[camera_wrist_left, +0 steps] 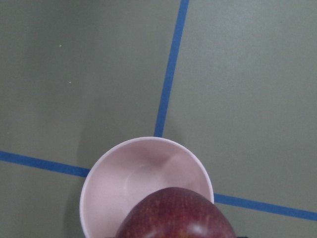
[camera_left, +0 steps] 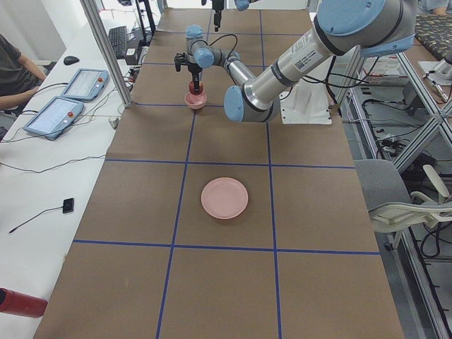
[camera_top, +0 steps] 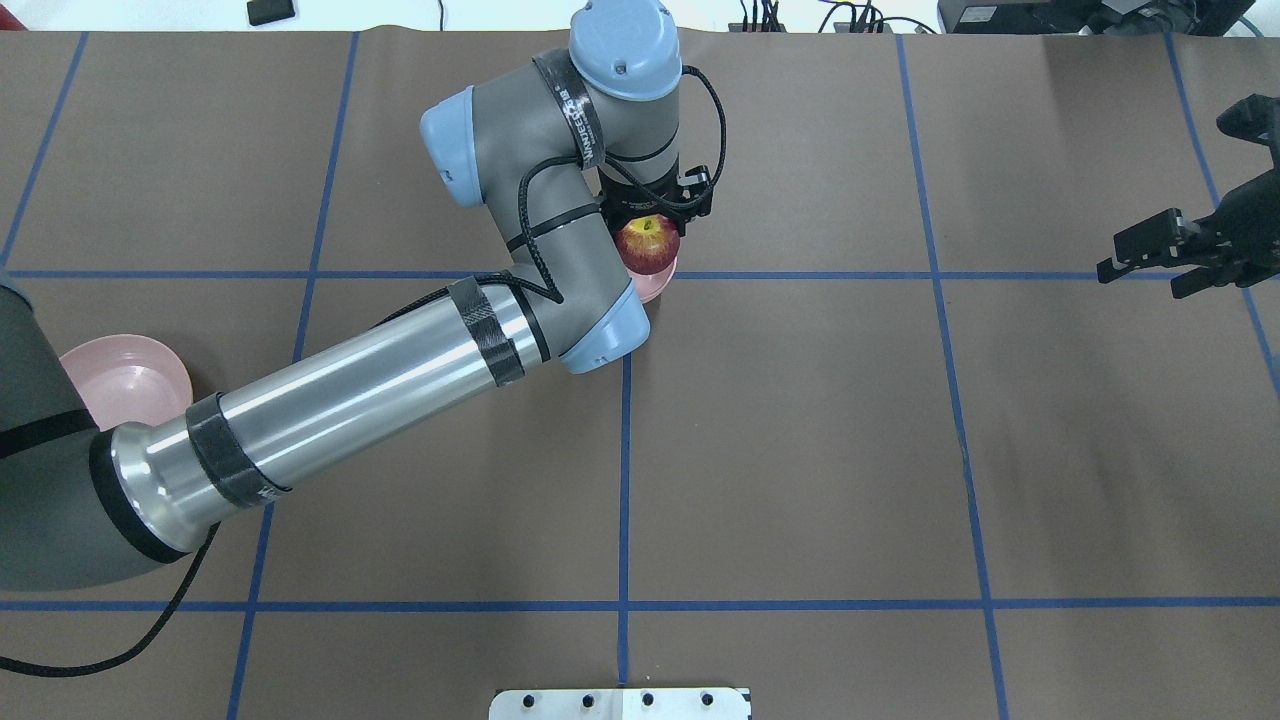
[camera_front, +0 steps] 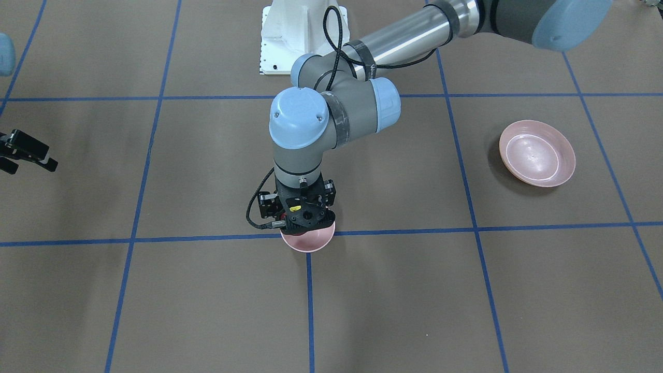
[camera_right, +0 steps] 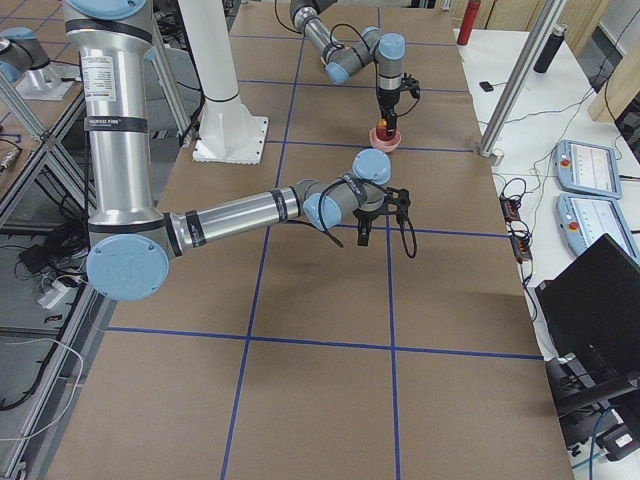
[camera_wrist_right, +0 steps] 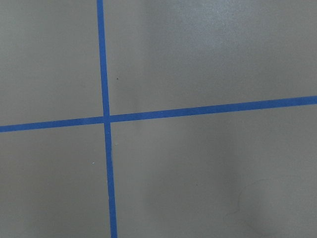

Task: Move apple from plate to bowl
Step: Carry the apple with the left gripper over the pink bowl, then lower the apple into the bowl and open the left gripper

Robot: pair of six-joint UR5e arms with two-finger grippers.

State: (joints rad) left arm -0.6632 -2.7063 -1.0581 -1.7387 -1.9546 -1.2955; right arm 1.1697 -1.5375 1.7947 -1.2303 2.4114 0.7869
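The left end effector (camera_front: 305, 217) points straight down, its fingers closed on the apple (camera_top: 647, 244), which sits gripped between them with its yellow stem-end patch turned upward and its dark red skin showing below. Directly beneath this end effector stands the bowl (camera_wrist_left: 148, 140), upright on the table (camera_top: 900, 450) at a crossing of blue tape lines (camera_wrist_left: 171, 74). The apple hangs over the bowl's mouth; in the left wrist view it covers the near part of the opening while the pale pink inside is bare. Whether the fruit touches the bowl's rim or floor cannot be told. The plate (camera_front: 533, 155) lies well apart from the left end effector, out to the robot's left, flat on the table with nothing on it. The right end effector (camera_top: 1142, 280) is well apart from the left one on the opposite side, toward the robot's right. Its fingers stand spread and it has hold of nothing; below it the right wrist view shows only brown table and another tape crossing (camera_wrist_right: 105, 119).
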